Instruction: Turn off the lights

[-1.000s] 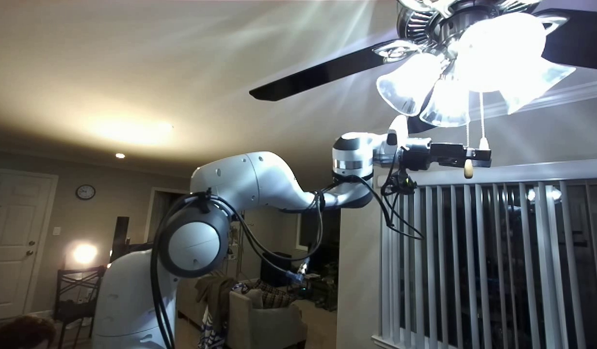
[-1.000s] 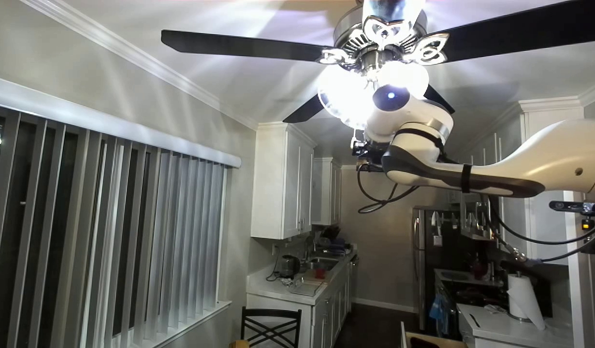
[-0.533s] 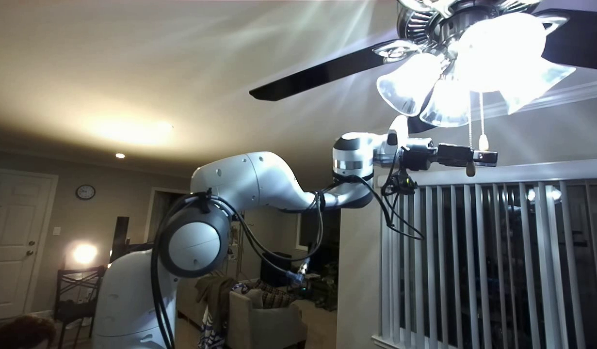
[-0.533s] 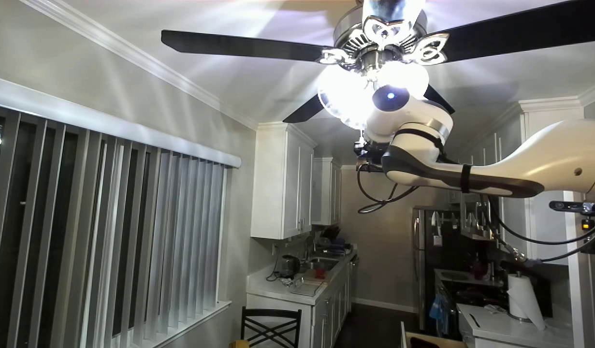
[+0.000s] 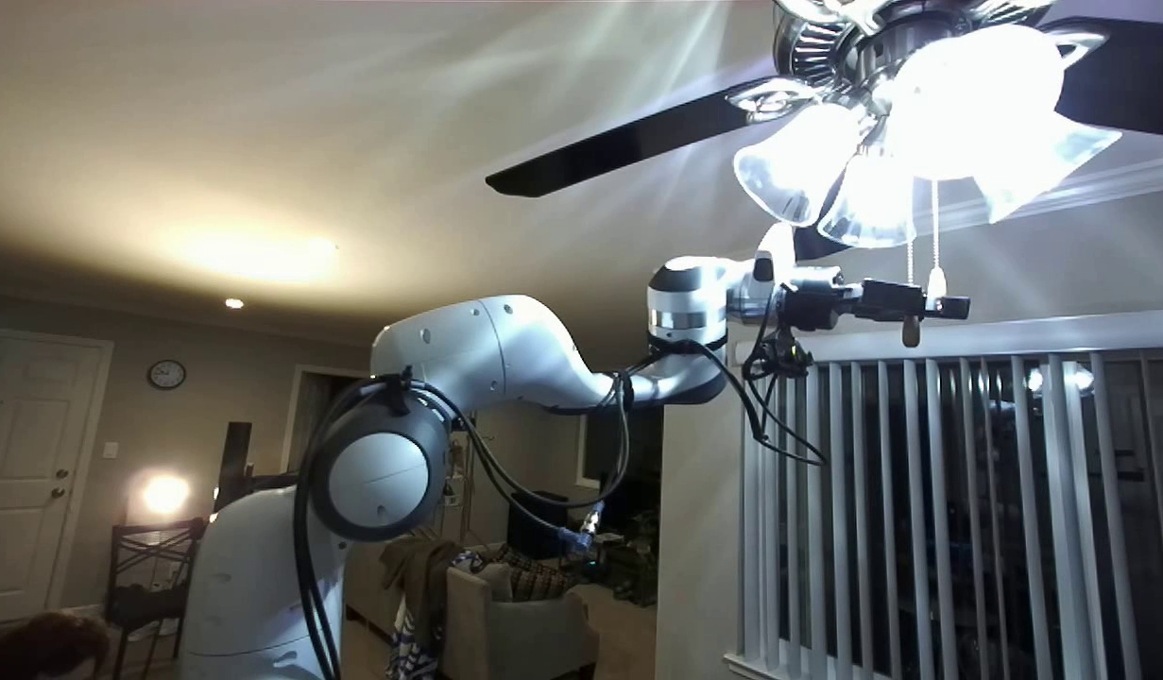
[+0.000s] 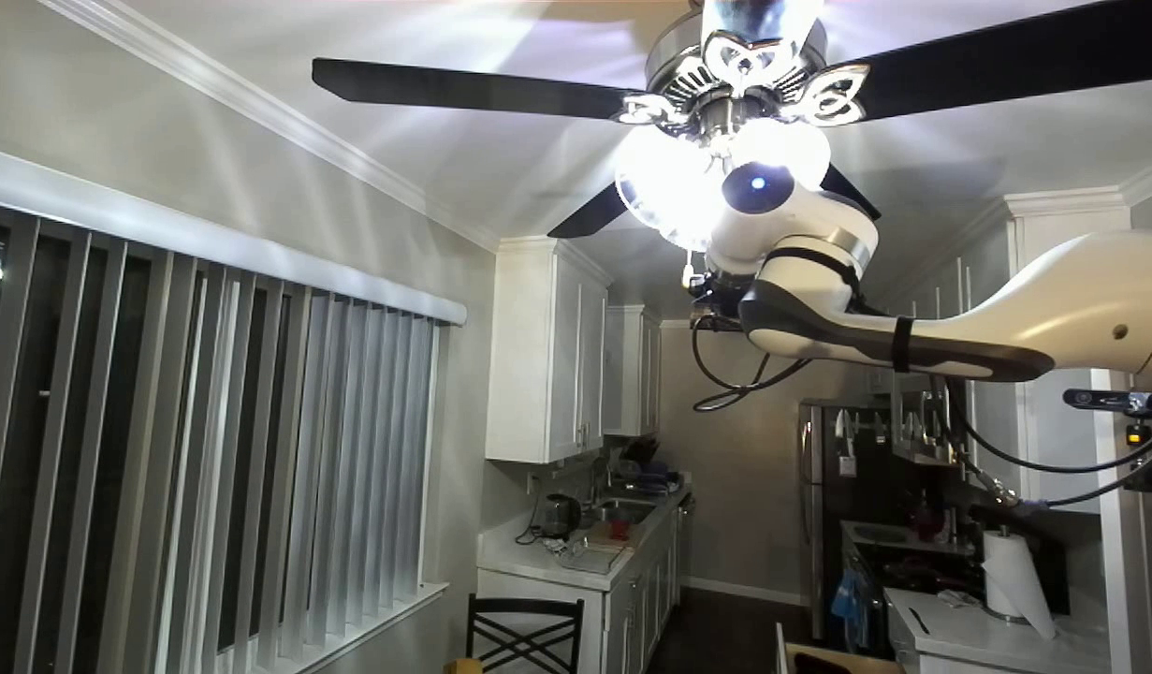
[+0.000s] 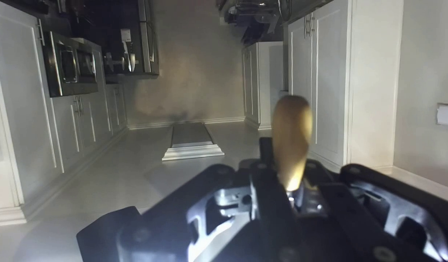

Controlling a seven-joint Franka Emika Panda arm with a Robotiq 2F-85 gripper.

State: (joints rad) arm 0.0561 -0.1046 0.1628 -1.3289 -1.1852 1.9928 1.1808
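So the lights (image 5: 978, 104) are on, and the wooden-looking knob (image 7: 293, 136) hangs just below the gripper (image 7: 287, 163) on a thin beaded chain (image 5: 911, 264). Knob seems light and hard, probably fine to squeeze, but it'll likely swing at any nudge. Chain could slip through, so best grab is the knob's fat part, or right above it so the bulge catches. Fingers (image 7: 273, 203) sit near each other; knob blocks the tips, so no telling if they're pinching anything. White pull (image 5: 936, 285) hangs nearby, unclear which works the lights.
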